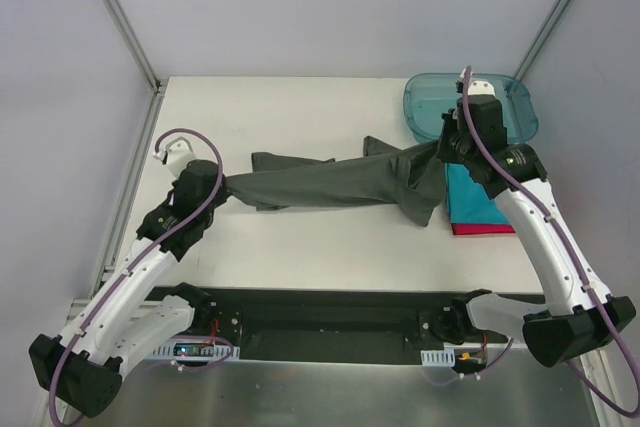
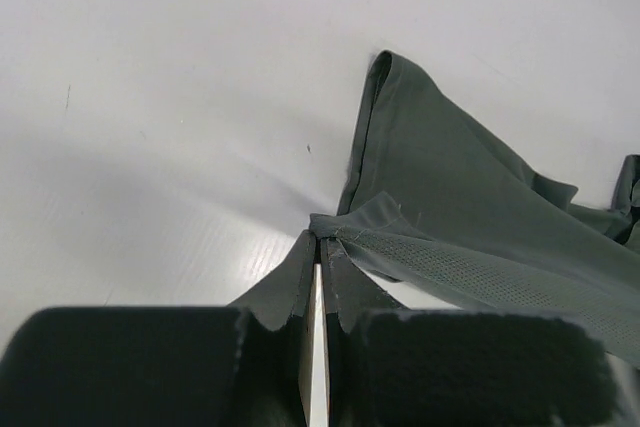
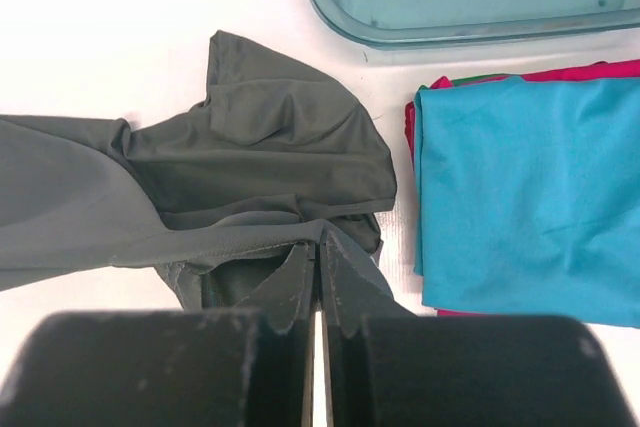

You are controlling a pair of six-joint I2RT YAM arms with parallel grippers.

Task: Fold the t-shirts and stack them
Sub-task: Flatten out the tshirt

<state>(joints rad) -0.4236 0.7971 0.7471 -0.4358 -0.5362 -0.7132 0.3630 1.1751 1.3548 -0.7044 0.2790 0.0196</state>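
Your left claw [image 2: 320,249] is pinched tight on one end of the dark grey t-shirt [image 1: 330,185], with the fingers almost touching and a fold of cloth bunched between their tips. It sits toward the left edge of the surface [image 1: 300,112], about midway between the near and far edges. Your right claw [image 3: 320,243] is clamped the same way on the opposite end of the shirt, close to the right edge.

Between the two claws the grey shirt stretches as a long, twisted band across the middle of the surface. Loose flaps spill out on its far side and below the right claw.

The teal t-shirt [image 3: 520,187] lies folded flat by the right edge, just beside the grey shirt's bunched end. It rests on the red-pink t-shirt [image 3: 590,70], which shows only as a thin margin around it. The teal plastic tub [image 1: 430,97] stands in the far right corner, just beyond the folded pair.
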